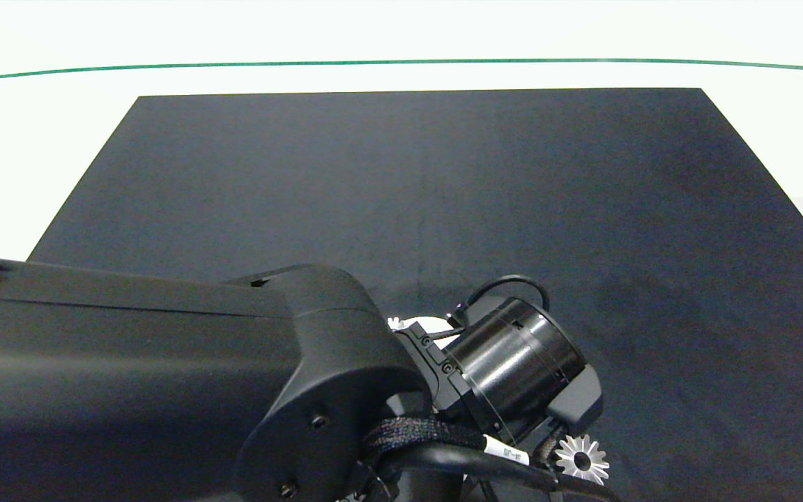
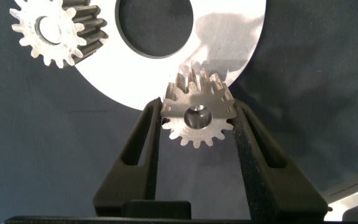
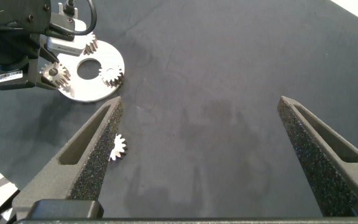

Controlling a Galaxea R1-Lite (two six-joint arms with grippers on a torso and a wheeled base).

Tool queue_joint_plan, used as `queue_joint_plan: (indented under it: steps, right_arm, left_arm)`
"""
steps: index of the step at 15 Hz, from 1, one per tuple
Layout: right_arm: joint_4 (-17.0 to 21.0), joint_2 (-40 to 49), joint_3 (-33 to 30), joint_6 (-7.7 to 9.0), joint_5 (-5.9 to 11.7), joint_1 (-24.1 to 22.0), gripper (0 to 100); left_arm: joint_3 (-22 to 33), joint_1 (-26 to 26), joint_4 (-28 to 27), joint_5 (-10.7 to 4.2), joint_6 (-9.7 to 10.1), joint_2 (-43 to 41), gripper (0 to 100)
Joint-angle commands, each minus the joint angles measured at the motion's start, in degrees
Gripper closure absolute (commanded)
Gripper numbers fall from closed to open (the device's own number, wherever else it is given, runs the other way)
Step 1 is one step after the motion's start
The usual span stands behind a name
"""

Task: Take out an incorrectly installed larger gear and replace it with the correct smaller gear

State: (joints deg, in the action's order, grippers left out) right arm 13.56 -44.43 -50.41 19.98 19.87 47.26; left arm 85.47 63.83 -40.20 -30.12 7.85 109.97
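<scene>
My left gripper is shut on the larger gear, a pale gear with short stubby teeth and a round hole. It holds the gear at the rim of a round silver plate. A second gear stands on the plate beside the plate's big central hole. The smaller gear, shiny and star-like, lies flat on the mat just right of the left wrist, apart from the plate. The right wrist view shows it as the smaller gear, half hidden behind a finger. My right gripper hangs open over bare mat.
A dark mat covers the table, with white table around it and a green line at the back. The left arm hides most of the plate in the head view. The right arm is outside that view.
</scene>
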Motion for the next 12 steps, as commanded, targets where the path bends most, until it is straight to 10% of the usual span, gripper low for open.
queue_joint_plan:
  steps: [1, 3, 4, 12]
  right_arm:
    - [0.07, -0.13, 0.05, 0.15, 0.08, 0.02, 0]
    - [0.07, -0.21, 0.05, 0.06, 0.08, 0.02, 0]
    - [0.07, -0.30, 0.05, 0.06, 0.08, 0.02, 0]
    - [0.07, -0.21, 0.13, 0.15, 0.08, 0.02, 0]
  left_arm:
    - [-0.13, 0.15, 0.30, -0.20, 0.06, 0.16, 84]
    - [-0.39, 0.33, 0.57, -0.20, 0.06, -0.02, 84]
    - [-0.39, 0.42, 0.57, -0.20, 0.06, -0.20, 0]
    - [-1.09, -0.11, 0.57, -0.11, 0.50, -2.57, 0]
